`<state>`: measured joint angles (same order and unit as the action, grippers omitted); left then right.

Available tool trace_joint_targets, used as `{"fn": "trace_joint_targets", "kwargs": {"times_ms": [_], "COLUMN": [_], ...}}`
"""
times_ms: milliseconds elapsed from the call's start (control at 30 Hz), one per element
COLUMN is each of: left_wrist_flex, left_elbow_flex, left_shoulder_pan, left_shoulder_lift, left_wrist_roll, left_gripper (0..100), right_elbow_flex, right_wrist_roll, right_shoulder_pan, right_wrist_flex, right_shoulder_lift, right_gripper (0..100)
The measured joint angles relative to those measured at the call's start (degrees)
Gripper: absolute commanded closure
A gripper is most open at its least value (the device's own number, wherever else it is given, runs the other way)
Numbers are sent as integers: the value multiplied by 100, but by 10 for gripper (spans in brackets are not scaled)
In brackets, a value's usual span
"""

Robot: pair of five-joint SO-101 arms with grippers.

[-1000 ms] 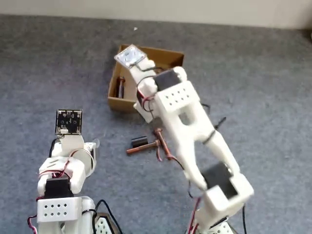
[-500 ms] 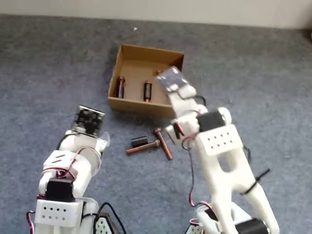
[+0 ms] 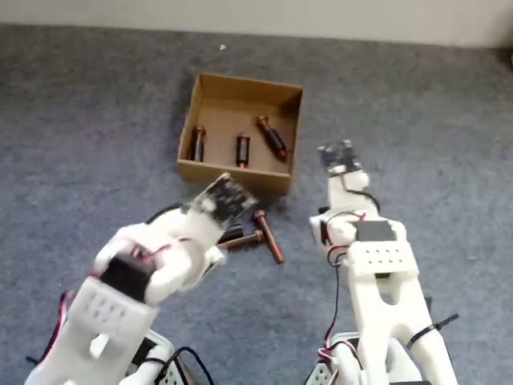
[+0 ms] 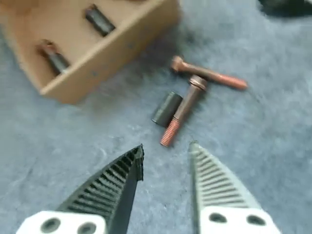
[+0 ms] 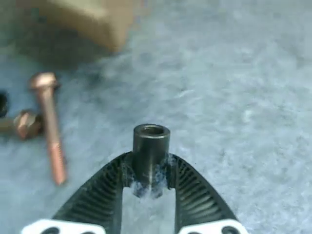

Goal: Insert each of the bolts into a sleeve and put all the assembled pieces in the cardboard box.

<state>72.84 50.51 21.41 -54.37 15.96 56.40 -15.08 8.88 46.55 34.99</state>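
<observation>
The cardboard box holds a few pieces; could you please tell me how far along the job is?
Done: three assembled-looking pieces lie in the cardboard box. In hand: the right gripper is shut on a sleeve, and the left gripper hangs open over the loose parts. Left: two bolts and a second sleeve lie unassembled on the grey surface beside the box.

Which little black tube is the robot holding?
The upright sleeve pinched in the right arm's jaws. The other loose sleeve lies on its side on the carpet beside a bolt.

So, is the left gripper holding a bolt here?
No, the left gripper is open and empty; both loose bolts lie on the carpet.
</observation>
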Motion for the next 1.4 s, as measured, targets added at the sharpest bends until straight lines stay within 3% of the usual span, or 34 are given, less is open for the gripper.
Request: {"fn": "trace_joint_targets", "kwargs": {"times_ms": [333, 667, 933, 1400], "left_wrist_flex": [-484, -1723, -1943, -1899], "left_elbow_flex": [-870, -958, -1749, -2338], "left_shoulder_pan": [202, 712, 695, 387], "left_shoulder_lift": [2664, 4246, 5407, 5969], "left_wrist_roll": [642, 659, 668, 668], "left_gripper": [738, 738, 794, 793], "right_elbow_flex": [35, 229, 229, 229], "right_wrist_roll": [730, 765, 765, 765], "right_shoulder_pan": [-756, -818, -818, -818], "right_wrist_flex": [-378, -695, -747, -747], "right_shoulder_lift": [0, 9, 9, 9], "right_gripper": [992, 992, 992, 992]}}
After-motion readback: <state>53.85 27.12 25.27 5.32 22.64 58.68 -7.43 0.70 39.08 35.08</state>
